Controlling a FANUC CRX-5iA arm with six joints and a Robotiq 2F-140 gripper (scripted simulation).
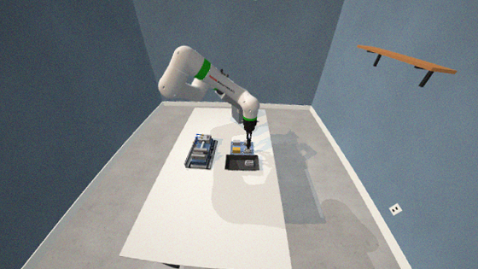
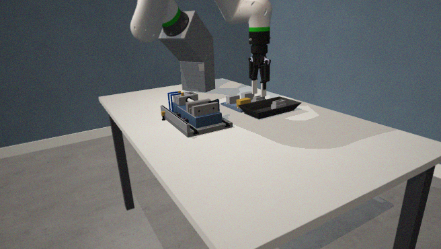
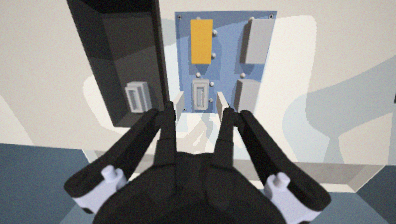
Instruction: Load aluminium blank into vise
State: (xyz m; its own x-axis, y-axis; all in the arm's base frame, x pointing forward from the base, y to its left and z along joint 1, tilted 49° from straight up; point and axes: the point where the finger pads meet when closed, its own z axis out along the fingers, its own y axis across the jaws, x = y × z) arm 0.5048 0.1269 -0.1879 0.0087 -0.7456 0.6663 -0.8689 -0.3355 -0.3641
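The gripper (image 3: 198, 107) hangs over the infeed plate (image 3: 227, 60), which lies near the far edge of the surface (image 2: 269, 161), and the jaws stand partly apart with nothing between them. Straight under them lies a finished part (image 3: 200, 95), pocket up, on the plate's end beside the outfeed tray (image 3: 112, 60). It belongs in that tray, where another finished part (image 3: 136, 96) already lies flat.

On the same plate there are a brass blank (image 3: 201, 41) and two aluminium blanks (image 3: 257, 40) (image 3: 246, 94), all flat between small pins. The vise (image 2: 196, 114) stands apart, toward the left edge of the surface, and I cannot tell if its gap is free.

I judge the part under the jaws to be a stiff metal block, rather heavy for its size, with smooth sides that may slip. It will not bend or break. The best hold seems to be across its two long outer sides, near the middle of its length, low enough that the pads meet solid wall. The nearby pins leave little room, so the descent should be straight.
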